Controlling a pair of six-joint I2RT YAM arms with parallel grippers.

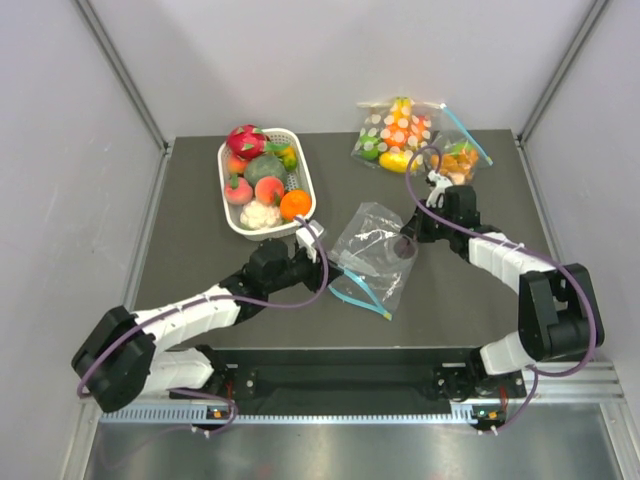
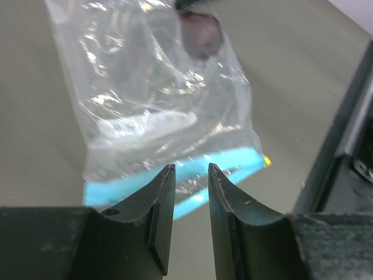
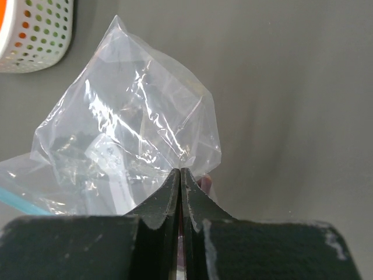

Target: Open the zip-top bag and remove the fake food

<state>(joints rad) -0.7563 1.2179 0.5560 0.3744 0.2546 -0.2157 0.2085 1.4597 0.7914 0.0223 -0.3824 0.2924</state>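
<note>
The zip-top bag point(image 1: 372, 250) lies crumpled in the middle of the table and holds a dark purple-red round item, its teal zip strip point(image 1: 358, 293) toward the near side. My right gripper point(image 1: 410, 236) is shut on the bag's far edge point(image 3: 175, 157), film pinched at the tips. My left gripper point(image 1: 328, 258) stands open at the bag's left. In the left wrist view its tips point(image 2: 192, 169) hover just over the teal strip point(image 2: 233, 160), with a gap between the jaws. More fake food sits in the white basket point(image 1: 268, 233): a pink dragon fruit point(image 1: 246, 141) and a peach point(image 1: 270, 190).
The basket also holds green cabbage point(image 1: 265, 166), cauliflower point(image 1: 260, 214) and an orange point(image 1: 295, 204). A polka-dot bag point(image 1: 397, 130) and a small bag of orange pieces point(image 1: 460, 160) lie at the back right. The table's near edge runs just behind the arm bases.
</note>
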